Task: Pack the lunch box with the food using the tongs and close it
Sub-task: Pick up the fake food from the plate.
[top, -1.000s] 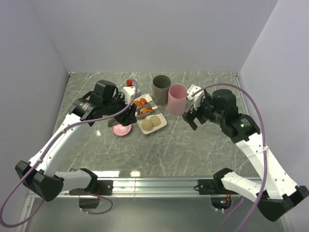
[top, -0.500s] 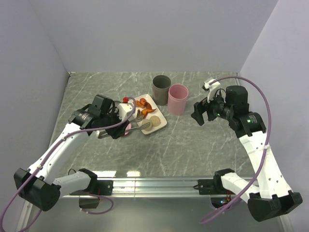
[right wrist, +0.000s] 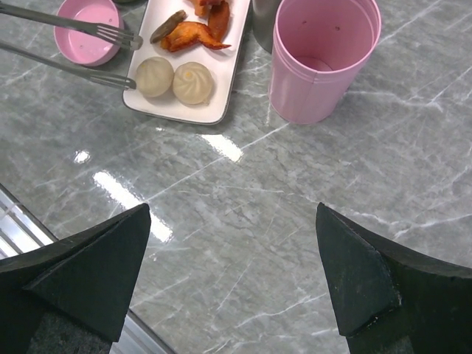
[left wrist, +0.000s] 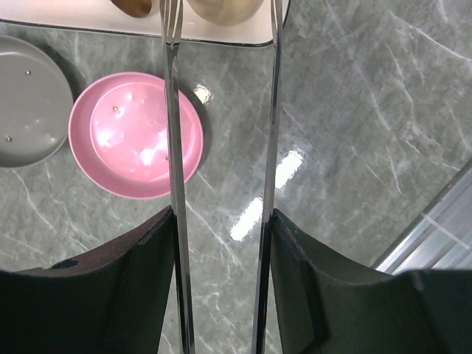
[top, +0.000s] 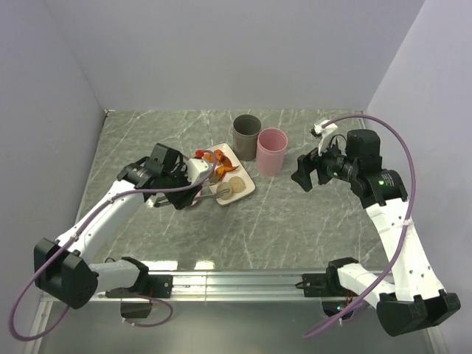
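While the left fingers (left wrist: 147, 251) gripped the tongs (left wrist: 173, 110) above the tray (right wrist: 225, 74), the fried food (right wrist: 195, 33) lay there unpacked; the grey lunch box (top: 246, 133) upper centre stood lidless, right fingers (right wrist: 88, 265) spread empty.

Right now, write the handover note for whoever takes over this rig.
Left gripper: shut on the long slim silver metal tongs, tips empty at the edge of the flat white rectangular tray.
Right gripper: open, empty, near the pink cylindrical cup.
Things: orange-brown fried pieces and two pale round buns on the tray; dark grey cylindrical canister open beyond it; round grey lid on the table beside a round pink lid.
Done: tongs in hand; no food seen packed.
Left: load the food into the canister, fit the grey lid.
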Robot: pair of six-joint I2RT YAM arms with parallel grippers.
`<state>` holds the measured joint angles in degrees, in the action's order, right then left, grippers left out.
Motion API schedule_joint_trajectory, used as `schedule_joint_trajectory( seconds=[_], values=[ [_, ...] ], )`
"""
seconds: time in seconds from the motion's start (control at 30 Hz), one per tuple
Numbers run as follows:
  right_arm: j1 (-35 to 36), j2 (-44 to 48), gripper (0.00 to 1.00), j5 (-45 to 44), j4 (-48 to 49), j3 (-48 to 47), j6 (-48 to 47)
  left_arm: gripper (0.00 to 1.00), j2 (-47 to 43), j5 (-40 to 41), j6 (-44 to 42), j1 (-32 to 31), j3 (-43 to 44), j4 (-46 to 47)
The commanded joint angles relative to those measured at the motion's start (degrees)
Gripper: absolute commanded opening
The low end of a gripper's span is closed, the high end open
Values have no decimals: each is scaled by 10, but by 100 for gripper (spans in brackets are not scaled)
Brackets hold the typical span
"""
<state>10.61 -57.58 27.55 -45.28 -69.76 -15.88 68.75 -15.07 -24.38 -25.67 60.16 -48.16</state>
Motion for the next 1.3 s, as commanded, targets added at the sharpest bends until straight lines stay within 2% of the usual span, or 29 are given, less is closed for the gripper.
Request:
schedule_joint_trajectory(
  seconds=[0.0,0.53,0.73,0.83,1.07,1.27],
  values=[
    [-3,-2,100,9,-2,-28,1,56,16,-1,-22,2,11,31],
    [-4,-14,100,11,-9,-29,-13,51,67,-13,-33,2,7,51],
    [-3,-17,100,14,-7,-34,-12,40,73,-36,-36,2,15,38],
    [-4,-18,100,14,-8,-37,-11,29,67,-46,-31,2,21,33],
    [-3,-14,100,13,-9,-39,-11,9,43,-50,-10,2,50,4],
    [-4,-13,100,15,-5,-39,-7,2,20,-46,-1,2,77,-24]
  ],
)
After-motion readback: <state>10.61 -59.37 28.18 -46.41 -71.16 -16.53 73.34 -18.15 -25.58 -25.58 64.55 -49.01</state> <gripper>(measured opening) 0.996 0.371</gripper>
